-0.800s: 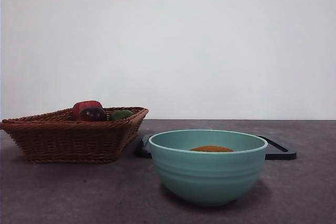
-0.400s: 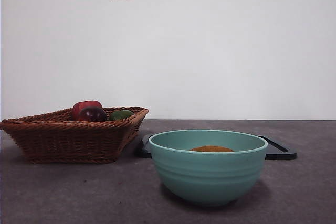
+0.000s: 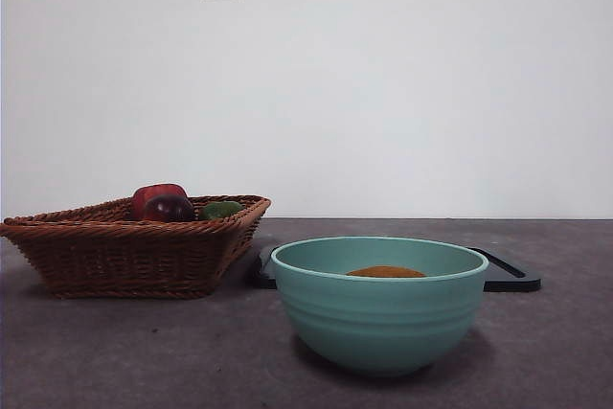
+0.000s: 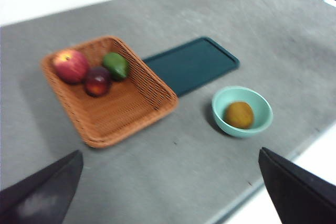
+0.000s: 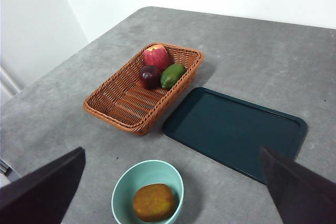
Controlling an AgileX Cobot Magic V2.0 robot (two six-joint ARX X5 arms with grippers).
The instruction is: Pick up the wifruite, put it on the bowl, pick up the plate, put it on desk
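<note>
1. Front view: wifruite (image 3: 386,272) sits down inside the mint-green bowl (image 3: 380,318), only its orange-brown top peeking over the rim. That step looks done. No arm shows here. The dark tray (image 3: 506,275) is just a thin black sliver behind the bowl, flat on the desk (image 3: 144,352), beside the wicker basket (image 3: 124,256).

2. Left wrist view: the left gripper (image 4: 168,192) hangs high, jaws spread wide, holding nothing. From up here the tray lies between basket and bowl, touching neither clearly.

3. Right wrist view: the right gripper (image 5: 170,192) is high too, jaws wide apart and empty. This view shows the tray's raised rim, plus the red apple (image 5: 156,56), dark plum (image 5: 150,75) and green fruit (image 5: 172,75). Next, I reckon: drop to the tray's edge and pinch the rim.
</note>
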